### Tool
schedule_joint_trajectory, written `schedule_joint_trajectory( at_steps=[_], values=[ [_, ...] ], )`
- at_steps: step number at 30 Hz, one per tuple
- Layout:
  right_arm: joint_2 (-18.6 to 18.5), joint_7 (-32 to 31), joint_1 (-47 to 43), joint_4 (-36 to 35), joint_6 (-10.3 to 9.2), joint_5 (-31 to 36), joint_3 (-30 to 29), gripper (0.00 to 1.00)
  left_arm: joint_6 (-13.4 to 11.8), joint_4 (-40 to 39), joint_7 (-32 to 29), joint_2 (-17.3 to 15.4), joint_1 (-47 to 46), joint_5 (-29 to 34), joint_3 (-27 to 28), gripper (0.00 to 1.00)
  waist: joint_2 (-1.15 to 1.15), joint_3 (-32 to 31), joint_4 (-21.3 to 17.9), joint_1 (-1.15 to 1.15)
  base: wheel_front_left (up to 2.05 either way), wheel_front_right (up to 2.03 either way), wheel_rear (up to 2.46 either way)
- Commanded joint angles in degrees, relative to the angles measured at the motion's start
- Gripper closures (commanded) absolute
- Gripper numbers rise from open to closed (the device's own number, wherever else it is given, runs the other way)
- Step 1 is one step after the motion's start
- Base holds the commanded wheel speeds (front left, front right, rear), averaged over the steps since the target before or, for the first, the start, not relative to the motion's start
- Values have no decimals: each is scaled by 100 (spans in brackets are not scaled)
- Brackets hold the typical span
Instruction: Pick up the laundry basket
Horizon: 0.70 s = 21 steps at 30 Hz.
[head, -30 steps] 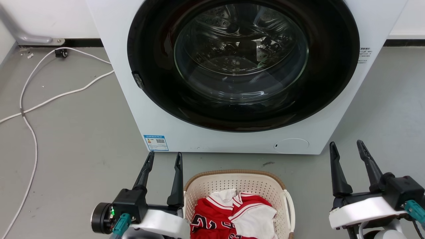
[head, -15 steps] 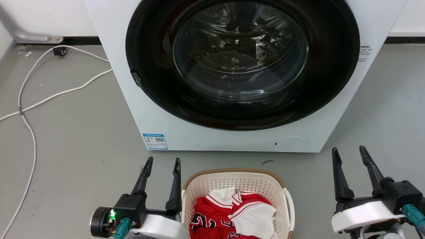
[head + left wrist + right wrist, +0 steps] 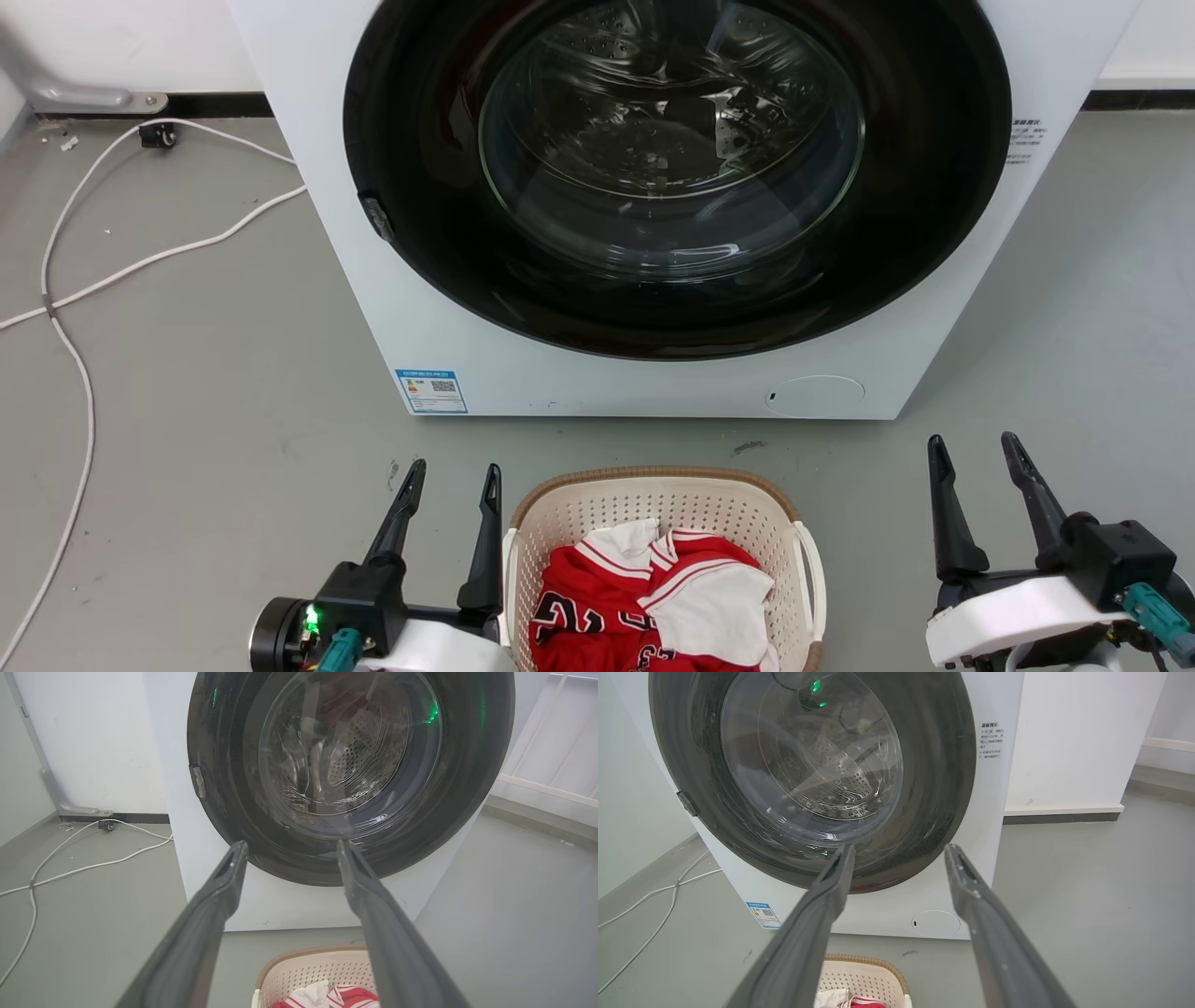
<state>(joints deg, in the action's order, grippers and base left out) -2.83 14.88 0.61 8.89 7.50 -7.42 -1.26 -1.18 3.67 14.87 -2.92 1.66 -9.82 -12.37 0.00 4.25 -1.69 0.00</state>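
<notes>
- Head view: the laundry basket [image 3: 597,523] sits on the grey floor [image 3: 233,420] just in front of the washer [image 3: 467,364], with red and white clothes [image 3: 644,607] lying in it. The left gripper [image 3: 455,467] hangs just beside the basket's left side, its two fingers apart and holding nothing. Its inner finger is close to the left handle [image 3: 509,579], but contact cannot be made out. The right gripper [image 3: 972,439] is well apart from the right handle [image 3: 810,579], fingers likewise spread and empty. A white cable [image 3: 140,261] trails over the floor far to the left.
- Left wrist view: the left gripper [image 3: 291,843] points at the washer door with a wide gap between its fingers. The basket [image 3: 308,970] lies low between them, below the fingertips, and nothing is inside the grip.
- Right wrist view: the right gripper [image 3: 899,848] also aims at the washer, fingers spread. The basket [image 3: 864,980] peeks in at the bottom edge, toward the left finger and outside the grip.
- Progress, as a judgement: the pickup looks barely begun. The arms flank the basket, but neither has a hold and the basket rests on the floor. Bringing each gripper in to a handle or the rim, closing, and lifting level all appear left to do, and the right arm has the longer way to go.
</notes>
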Motion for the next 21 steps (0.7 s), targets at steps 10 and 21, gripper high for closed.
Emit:
schedule_joint_trajectory(
  at_steps=[10,21],
  values=[
    [-9,38,95,39,-2,83,-1,0,-100,59,41,3,-67,115,-50,0,0,53,1,0,0,0,0],
    [-9,37,124,52,-2,68,16,0,-117,39,41,4,-98,98,-60,0,0,112,15,0,0,0,0]
  ],
)
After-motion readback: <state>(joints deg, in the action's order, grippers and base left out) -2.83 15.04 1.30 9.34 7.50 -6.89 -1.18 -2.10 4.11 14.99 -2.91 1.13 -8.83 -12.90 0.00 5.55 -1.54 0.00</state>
